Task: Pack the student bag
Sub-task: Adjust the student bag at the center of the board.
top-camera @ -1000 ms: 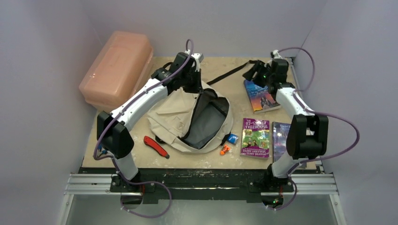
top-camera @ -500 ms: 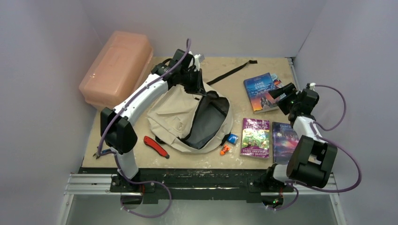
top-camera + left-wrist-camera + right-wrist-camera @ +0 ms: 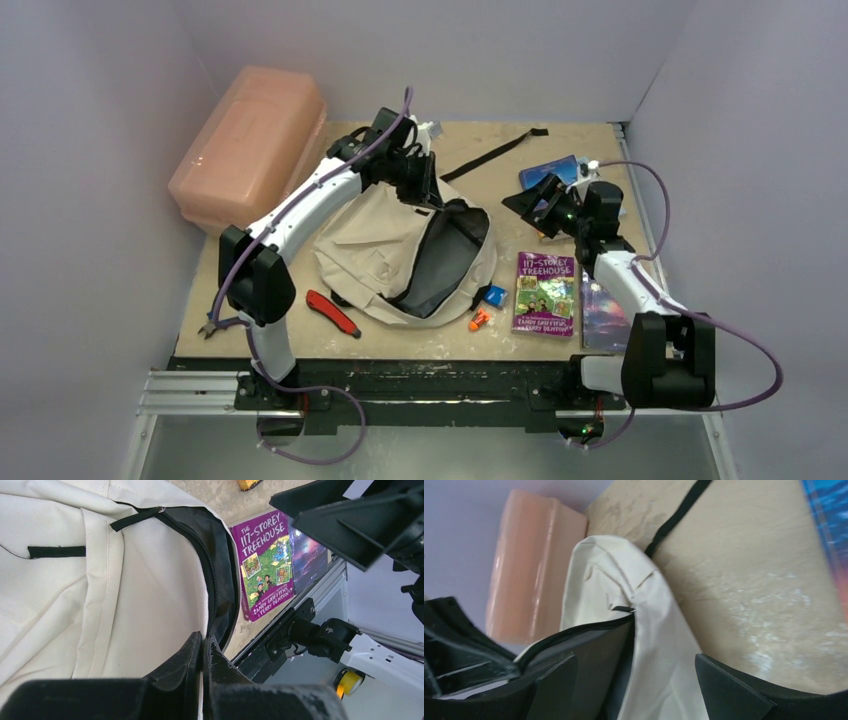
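The student bag (image 3: 365, 250), cream fabric with black trim, lies mid-table with its dark mouth facing right. My left gripper (image 3: 430, 195) is shut on the bag's upper rim by the zipper and holds the mouth open; in the left wrist view its closed fingertips (image 3: 205, 642) pinch the cream fabric (image 3: 100, 595). My right gripper (image 3: 527, 202) hovers open just right of the bag's mouth. In the right wrist view its spread jaws (image 3: 634, 657) frame the bag's rim (image 3: 659, 630) with nothing between them.
A purple Treehouse book (image 3: 545, 292), a dark book (image 3: 603, 312) and a blue book (image 3: 553, 168) lie at the right. A red cutter (image 3: 332, 313) and small orange (image 3: 480, 320) and blue (image 3: 493, 296) items sit near the front. Pink box (image 3: 250, 140) back left; black strap (image 3: 495, 153).
My right arm swung from over the blue book out to the right, then left toward the bag's mouth, its jaws spreading wider. The left gripper kept its hold on the rim.
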`<state>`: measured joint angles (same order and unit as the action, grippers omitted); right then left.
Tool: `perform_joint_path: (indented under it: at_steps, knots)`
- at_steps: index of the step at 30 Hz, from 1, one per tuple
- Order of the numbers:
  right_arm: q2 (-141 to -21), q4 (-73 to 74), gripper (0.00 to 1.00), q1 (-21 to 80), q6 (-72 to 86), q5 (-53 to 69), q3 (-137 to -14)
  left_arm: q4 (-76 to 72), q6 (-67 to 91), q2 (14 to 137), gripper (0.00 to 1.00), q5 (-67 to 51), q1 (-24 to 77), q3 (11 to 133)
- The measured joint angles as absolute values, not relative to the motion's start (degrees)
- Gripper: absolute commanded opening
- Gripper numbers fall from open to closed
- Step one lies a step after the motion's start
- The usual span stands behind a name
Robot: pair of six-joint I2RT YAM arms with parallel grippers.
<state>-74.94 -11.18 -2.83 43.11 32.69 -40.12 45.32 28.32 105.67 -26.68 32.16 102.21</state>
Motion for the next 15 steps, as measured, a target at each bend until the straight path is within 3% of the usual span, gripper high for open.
perform_joint_path:
  at_steps: [5,11,15]
  knots:
    - [-72.77,-9.17,0.91,5.65,49.04,29.56,-42.28,44.62,28.03,105.75,0.0,-27.05,32.27,101.03]
    - [-79.53,-7.55,0.92,13.63,58.98,27.22,-47.88,43.77,27.86,105.75,0.0,-26.81,32.67,99.68]
    - [-84.23,-6.39,0.84,17.32,63.81,25.19,-51.86,43.75,27.24,105.73,0.0,-26.15,33.65,99.48]
